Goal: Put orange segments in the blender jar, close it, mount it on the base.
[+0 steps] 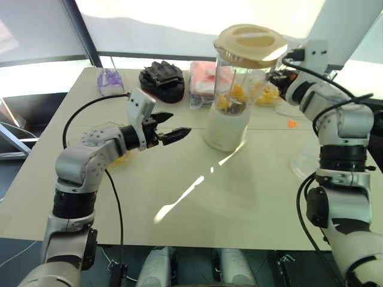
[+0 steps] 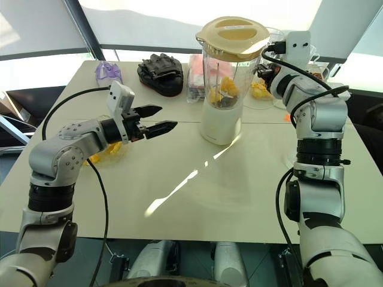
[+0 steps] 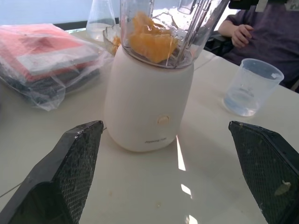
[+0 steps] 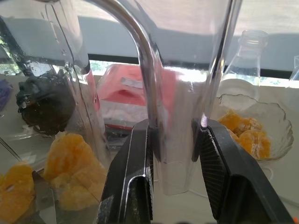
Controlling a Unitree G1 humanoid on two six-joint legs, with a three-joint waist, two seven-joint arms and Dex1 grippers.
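Left gripper (image 1: 169, 128) spread wide, empty, near the base (image 1: 226, 128). Blender jar (image 1: 240, 84), lidded, orange segments (image 1: 232, 98) inside, sits on base mid-table. Right gripper (image 4: 175, 154) pinches its handle; careless release could twist or tip the jar.

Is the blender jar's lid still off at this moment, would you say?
No, the cream lid sits on the blender jar, which stands on the base with orange segments inside.

Head cameras look down over the worktop (image 1: 179, 203); both wrist cameras, the right one very close, face the blender from the robot's side.
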